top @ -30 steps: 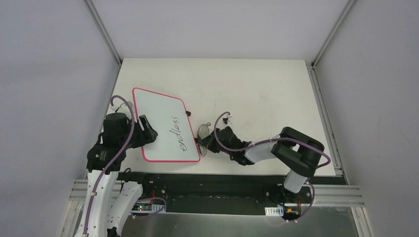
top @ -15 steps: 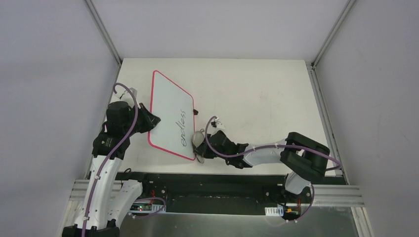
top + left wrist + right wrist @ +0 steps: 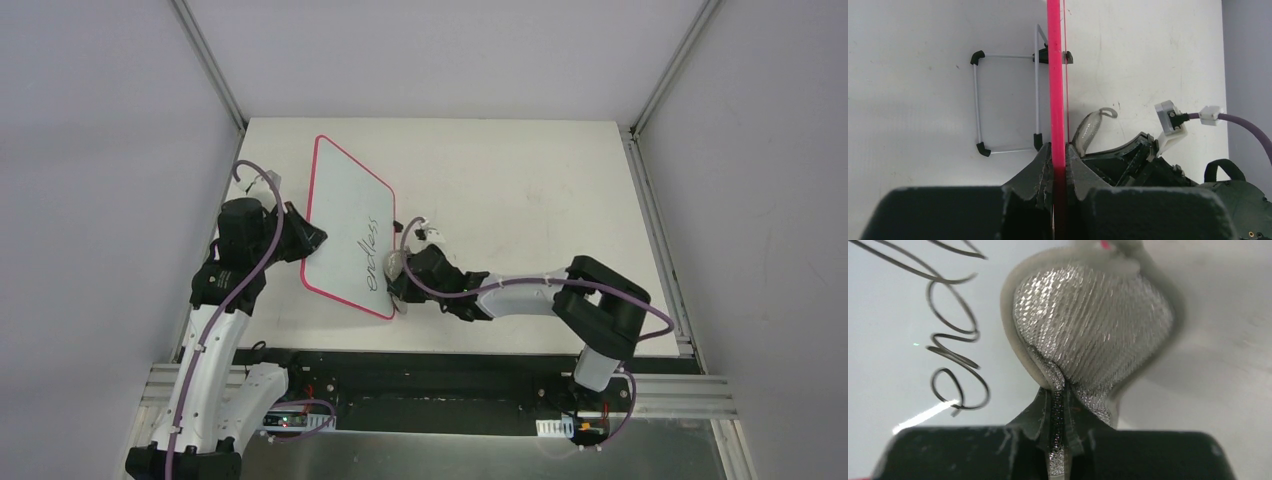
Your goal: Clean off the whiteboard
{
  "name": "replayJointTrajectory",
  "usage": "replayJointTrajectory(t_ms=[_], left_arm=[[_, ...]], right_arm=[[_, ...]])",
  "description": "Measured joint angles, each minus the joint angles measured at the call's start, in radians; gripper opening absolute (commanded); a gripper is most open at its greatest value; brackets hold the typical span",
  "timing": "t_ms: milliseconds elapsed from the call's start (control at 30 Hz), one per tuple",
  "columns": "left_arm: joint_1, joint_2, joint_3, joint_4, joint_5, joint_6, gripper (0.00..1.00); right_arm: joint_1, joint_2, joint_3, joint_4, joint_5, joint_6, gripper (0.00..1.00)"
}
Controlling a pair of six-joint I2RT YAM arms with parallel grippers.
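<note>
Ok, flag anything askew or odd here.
The whiteboard is not lying flat: the left gripper clamps its pink edge and holds it tilted up. The grey eraser pad is pinched into a fold in the right gripper.

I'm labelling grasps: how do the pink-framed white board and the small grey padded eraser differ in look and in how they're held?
The pink-framed whiteboard is large, flat and rigid; the grey eraser pad is small, soft and creased. The left gripper pinches the board's thin frame edge; the right gripper pinches the pad's silvery fabric fold. Shared: each sits in shut jaws.
</note>
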Motion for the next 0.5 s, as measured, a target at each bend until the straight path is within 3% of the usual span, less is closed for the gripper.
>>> replayJointTrajectory(t_ms=[67, 267, 500], left_arm=[[0.0, 0.008, 0.003, 0.01, 0.005, 0.01, 0.0], [0.012, 0.016, 0.002, 0.016, 0.014, 0.015, 0.0], [0.013, 0.019, 0.0, 0.019, 0.025, 0.003, 0.0]], right_arm=[[0.005, 0.071, 0.105, -0.045, -0.006, -0.037, 0.0], [0.049, 0.08, 0.274, -0.183, 0.076, -0.12, 0.0], [0.098, 0.046, 0.386, -0.075, 0.013, -0.144, 0.0]])
